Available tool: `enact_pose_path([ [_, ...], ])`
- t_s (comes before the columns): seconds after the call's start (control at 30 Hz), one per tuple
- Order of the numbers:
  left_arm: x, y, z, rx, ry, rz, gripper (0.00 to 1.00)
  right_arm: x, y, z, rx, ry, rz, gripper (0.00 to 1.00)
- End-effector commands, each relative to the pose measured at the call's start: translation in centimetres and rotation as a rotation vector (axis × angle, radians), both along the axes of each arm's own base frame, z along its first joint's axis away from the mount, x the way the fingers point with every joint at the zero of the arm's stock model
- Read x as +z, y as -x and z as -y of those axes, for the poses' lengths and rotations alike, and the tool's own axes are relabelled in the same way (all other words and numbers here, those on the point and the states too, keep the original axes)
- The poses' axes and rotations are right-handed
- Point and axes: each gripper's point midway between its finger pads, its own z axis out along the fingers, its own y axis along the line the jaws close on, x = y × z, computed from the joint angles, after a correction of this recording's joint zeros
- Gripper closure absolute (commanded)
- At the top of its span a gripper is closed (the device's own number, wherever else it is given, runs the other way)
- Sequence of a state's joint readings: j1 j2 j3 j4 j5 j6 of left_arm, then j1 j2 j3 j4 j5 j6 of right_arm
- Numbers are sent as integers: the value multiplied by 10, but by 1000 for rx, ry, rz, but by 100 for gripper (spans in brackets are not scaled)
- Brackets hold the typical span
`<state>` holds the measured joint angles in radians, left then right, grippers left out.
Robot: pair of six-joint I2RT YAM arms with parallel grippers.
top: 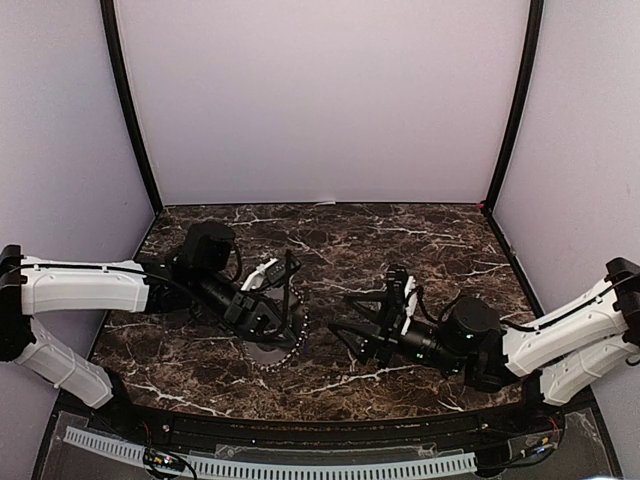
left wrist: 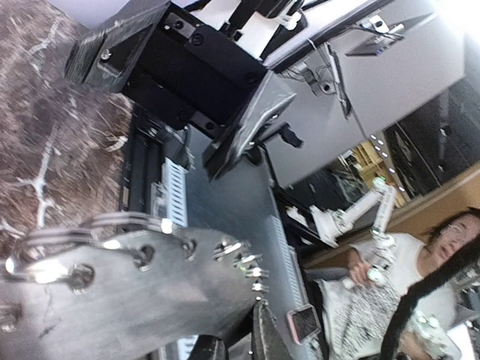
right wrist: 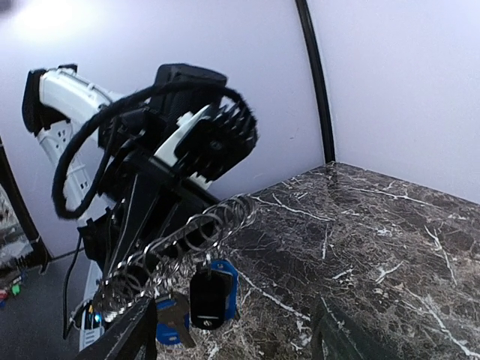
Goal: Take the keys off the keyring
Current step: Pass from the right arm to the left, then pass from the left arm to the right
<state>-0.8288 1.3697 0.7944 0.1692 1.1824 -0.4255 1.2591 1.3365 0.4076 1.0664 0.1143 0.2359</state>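
Flat dark-grey toothed keyring [top: 272, 350], clamped in left gripper [top: 262, 318]. Jaws of right gripper [top: 350, 320] apart, empty; best closed squarely on one blue-headed key [right wrist: 171, 319].

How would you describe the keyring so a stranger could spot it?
On the dark marble table, look left of centre. The keyring is the flat grey disc held in the left gripper, set apart by wire loops along its rim and small blue-headed keys hanging from them.
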Motion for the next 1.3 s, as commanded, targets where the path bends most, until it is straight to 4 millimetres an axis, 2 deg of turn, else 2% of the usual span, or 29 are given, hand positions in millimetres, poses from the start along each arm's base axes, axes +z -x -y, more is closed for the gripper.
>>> enact_pose_path([
  [0.0, 26, 24, -22, -137, -7, -114, 100, 4, 13, -13, -5, 48, 97, 33],
  [0.13, 37, 26, -26, -147, -35, -163, 100, -3, 22, -26, -30, 71, 141, 38],
  [0.23, 42, 23, -28, -141, -45, -190, 100, -3, 32, -34, -15, 49, 158, 53],
  [0.3, 44, 22, -28, -140, -50, -207, 100, -7, 37, -43, -11, 72, 171, 59],
  [0.63, 44, 20, -27, -128, -66, -221, 100, -15, 38, -67, -90, 116, 193, 61],
  [0.83, 46, 21, -28, -121, -64, -214, 100, -17, 32, -80, -120, 151, 210, 71],
  [0.97, 45, 21, -29, -115, -64, -215, 100, -18, 28, -80, -148, 163, 202, 79],
  [1.1, 44, 20, -29, -100, -65, -195, 100, -21, 21, -72, -193, 162, 173, 100],
  [1.27, 41, 14, -32, -60, -70, -174, 100, -24, 14, -55, -244, 163, 141, 100],
])
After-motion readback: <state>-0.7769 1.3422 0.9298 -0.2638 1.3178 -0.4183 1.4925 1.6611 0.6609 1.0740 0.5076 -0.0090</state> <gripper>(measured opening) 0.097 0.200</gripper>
